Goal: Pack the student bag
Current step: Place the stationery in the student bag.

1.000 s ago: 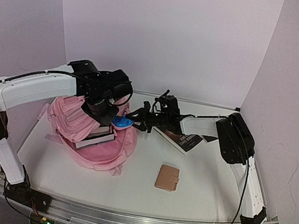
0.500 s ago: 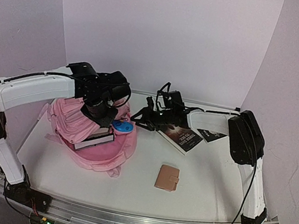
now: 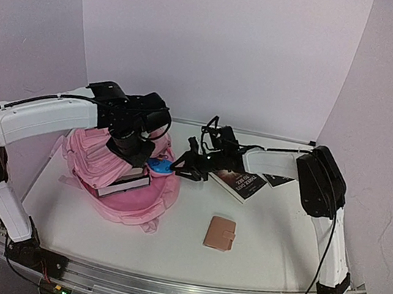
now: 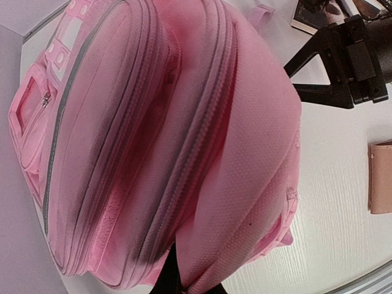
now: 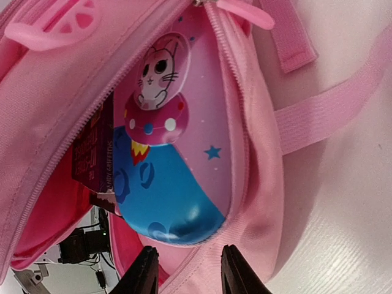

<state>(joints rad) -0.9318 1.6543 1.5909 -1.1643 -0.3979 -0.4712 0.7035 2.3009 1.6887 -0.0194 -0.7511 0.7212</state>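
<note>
Fabric at the open mouth of the student bag (image 3: 123,180) is pinched tight in the left gripper (image 4: 173,278). Just ahead of the right gripper (image 5: 188,267), whose fingers stand partly apart and empty, the cartoon case (image 5: 164,165) lies in that mouth. Its long axis points away from them, and the right arm is nearer.

The left arm (image 3: 46,113) is arching up from its near-left base and over toward the middle, wrist pointing down, the left gripper (image 3: 135,153) pinching its fingers (image 4: 166,278) tight on the student bag (image 4: 184,141). The right arm (image 3: 320,188) is stretching low and leftward, the right gripper (image 3: 178,168) holding its fingers (image 5: 144,272) partly apart, gripping nothing.
</note>
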